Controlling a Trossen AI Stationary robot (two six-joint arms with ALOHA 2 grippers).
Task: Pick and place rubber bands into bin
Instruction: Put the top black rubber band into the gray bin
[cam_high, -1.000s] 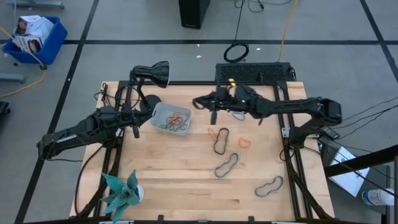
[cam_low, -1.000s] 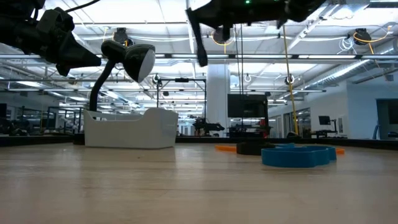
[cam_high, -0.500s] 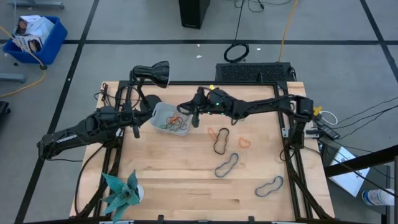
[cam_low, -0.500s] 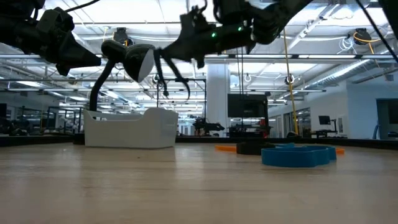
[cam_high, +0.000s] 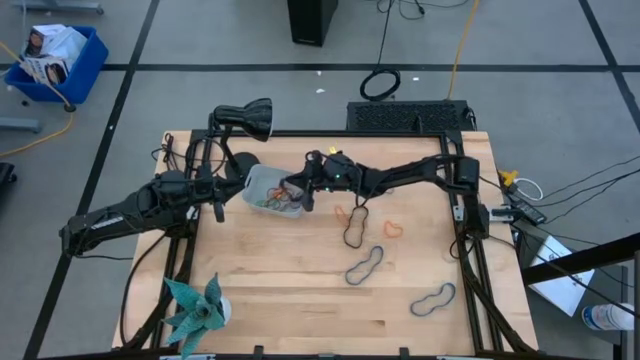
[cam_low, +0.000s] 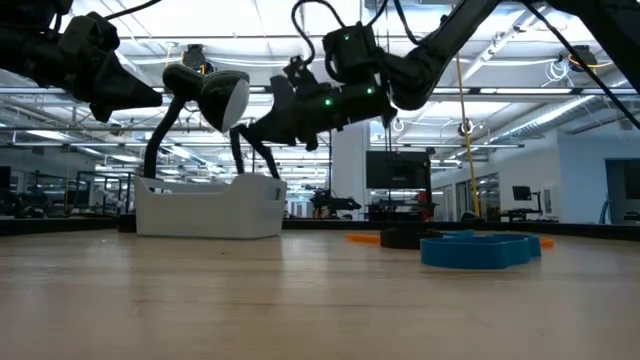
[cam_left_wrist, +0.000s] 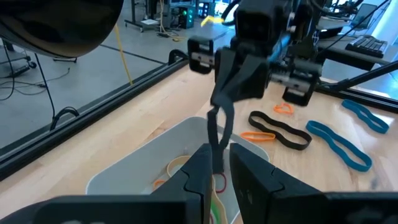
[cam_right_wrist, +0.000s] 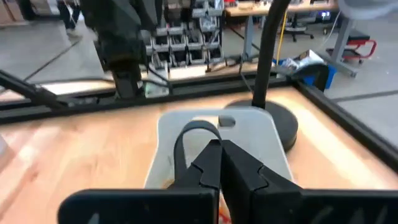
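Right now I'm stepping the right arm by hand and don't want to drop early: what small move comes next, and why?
Probably open the right hand. It is shut on a black rubber band that hangs looped directly over the bin, so letting go should drop it inside. The left hand waits beside the bin.

Over the past second the right pincer (cam_high: 297, 190) has swung from the back of the surface to above the bin (cam_high: 252, 186), lowering its pinched black rubber band (cam_low: 238, 153) toward it.

Two dark jointed arms — matte black links, black cables looped alongside (small green lights near right wrist).
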